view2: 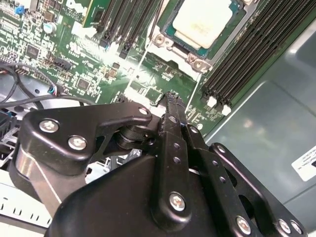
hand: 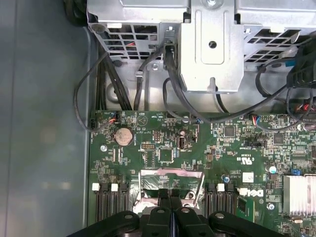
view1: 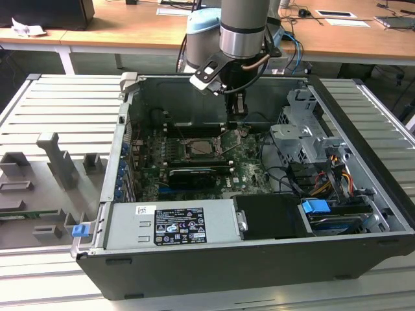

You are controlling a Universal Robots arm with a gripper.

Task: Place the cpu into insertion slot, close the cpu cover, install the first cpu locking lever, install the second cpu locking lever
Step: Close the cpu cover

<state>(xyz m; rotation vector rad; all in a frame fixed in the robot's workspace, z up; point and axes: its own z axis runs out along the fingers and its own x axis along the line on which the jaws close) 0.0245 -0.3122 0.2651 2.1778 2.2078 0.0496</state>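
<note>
Gripper point(view2: 172, 97) – black, its fingers clenched tip to tip in both wrist views, with nothing visible between them. In the exterior view the gripper point(view1: 238, 126) hangs from the arm inside the open computer case point(view1: 259, 265), above the motherboard point(view1: 249, 170) and just to the exterior view's right of the socket area.

In the first wrist view the fingertips point(hand: 170, 196) sit directly in front of the cpu cover point(hand: 170, 174), a silver frame with a square window lying between the white-latched ends of the memory slots point(hand: 104, 205). Whether the tips touch the frame, and whether it is raised or flat, cannot be told.

In the second wrist view the cpu point(view2: 202, 19) – pale metal face up – is seated in the insertion slot point(view2: 180, 51), whose metal rim carries screws at its corners. Long black memory slots point(view2: 252, 54) run along both sides of it.

On the board in the first wrist view: a coin cell point(hand: 123, 135); beyond the board edge, black cables point(hand: 111, 84) and the perforated metal drive cage point(hand: 212, 49).

In the exterior view the case rests on a ribbed grey tabletop point(view1: 65, 97), with the labelled power supply point(view1: 175, 223) along its near wall and grey fixture blocks point(view1: 58, 159) at the exterior view's left.
</note>
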